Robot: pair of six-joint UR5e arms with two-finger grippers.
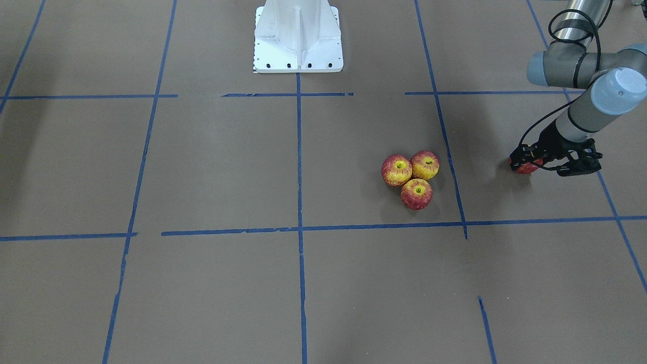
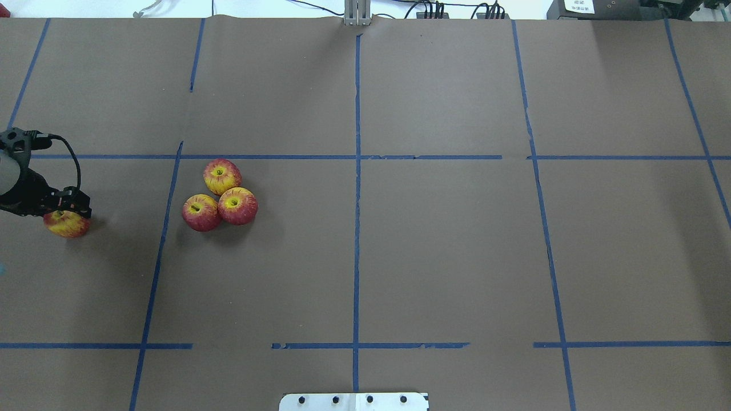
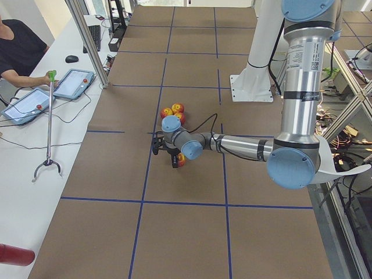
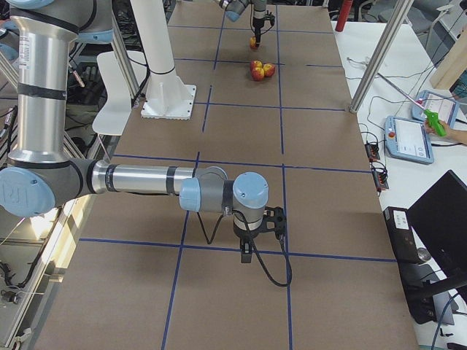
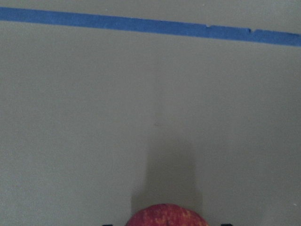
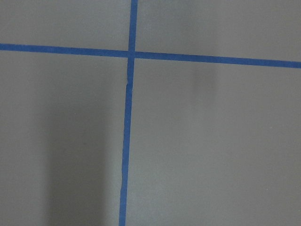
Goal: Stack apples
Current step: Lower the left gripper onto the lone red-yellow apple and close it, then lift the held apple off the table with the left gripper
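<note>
Three apples lie touching in a tight cluster on the brown table; they also show in the overhead view. A fourth apple sits apart at the table's left end, between the fingers of my left gripper. The gripper is closing on it, low over the table. In the left wrist view this apple shows at the bottom edge. In the front view it is mostly hidden by the gripper. My right gripper shows only in the right side view, far from the apples; it is open.
Blue tape lines divide the brown table into squares. The white robot base stands at the table's robot side. An operator's desk with tablets runs along the far side.
</note>
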